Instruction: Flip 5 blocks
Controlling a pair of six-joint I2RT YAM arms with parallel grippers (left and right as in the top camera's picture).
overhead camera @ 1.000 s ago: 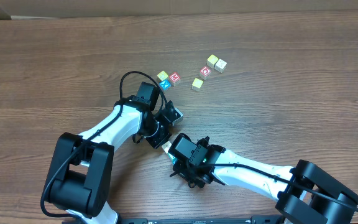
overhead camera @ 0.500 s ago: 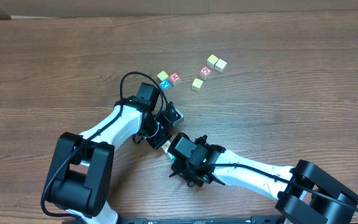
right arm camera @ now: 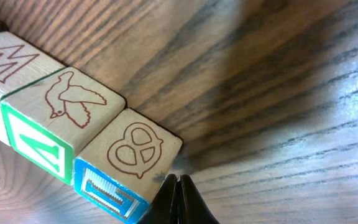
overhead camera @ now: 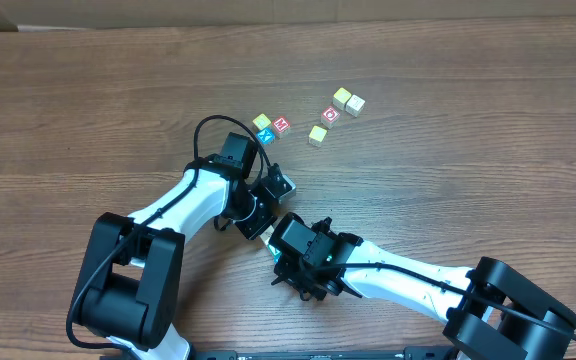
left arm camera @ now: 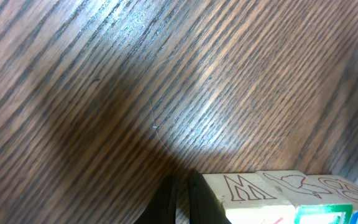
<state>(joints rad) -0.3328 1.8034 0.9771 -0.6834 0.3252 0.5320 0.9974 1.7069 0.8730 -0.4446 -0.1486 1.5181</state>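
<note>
Three wooden blocks lie in a touching row between my two grippers. The M block point(left arm camera: 247, 188) is next to the bird block point(right arm camera: 64, 102), which has a green side, and then the pretzel block point(right arm camera: 135, 149), which has a blue side. My left gripper point(left arm camera: 180, 202) is shut and empty, its tips standing against the M block's end. Also shut and empty, my right gripper point(right arm camera: 179, 182) touches the pretzel block's lower corner. From overhead both grippers point(overhead camera: 260, 230) point(overhead camera: 274, 248) meet mid-table and hide the row.
Several more blocks lie loose beyond the arms: a trio point(overhead camera: 268, 128) just above the left wrist, a single yellow-green one point(overhead camera: 317, 134), and three more point(overhead camera: 343, 104) to the right. Bare wood table point(overhead camera: 468, 180) surrounds them.
The right gripper has edged very slightly left toward the row. The left arm and the loose blocks have not moved.
</note>
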